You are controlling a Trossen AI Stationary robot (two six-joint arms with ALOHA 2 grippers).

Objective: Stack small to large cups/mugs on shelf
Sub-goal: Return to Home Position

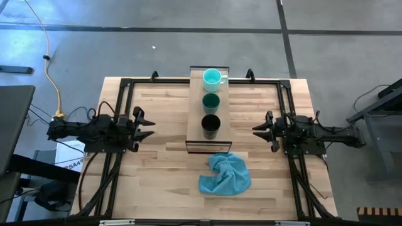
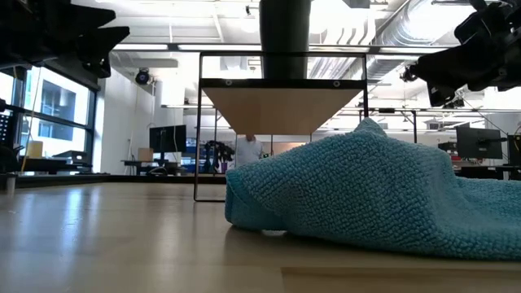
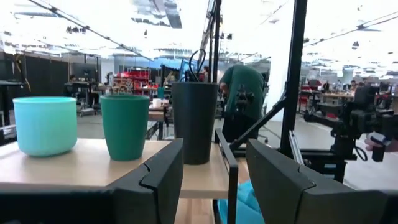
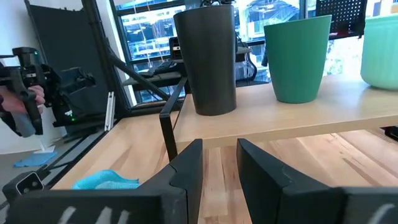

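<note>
Three cups stand in a row on the shelf (image 1: 210,113), each on its base: the turquoise mug (image 1: 212,78) at the far end, the dark green cup (image 1: 211,102) in the middle, the black cup (image 1: 210,126) nearest. In the left wrist view they show as turquoise mug (image 3: 45,124), green cup (image 3: 125,126) and black cup (image 3: 195,121). My left gripper (image 1: 151,126) hovers open left of the shelf. My right gripper (image 1: 255,130) hovers open on its right, facing the black cup (image 4: 208,59).
A crumpled blue cloth (image 1: 224,174) lies on the wooden tabletop (image 1: 157,182) just near of the shelf's near end, filling much of the low view as cloth (image 2: 366,191). Dark frame rails run along the table's left and right sides. A person stands in the room beyond.
</note>
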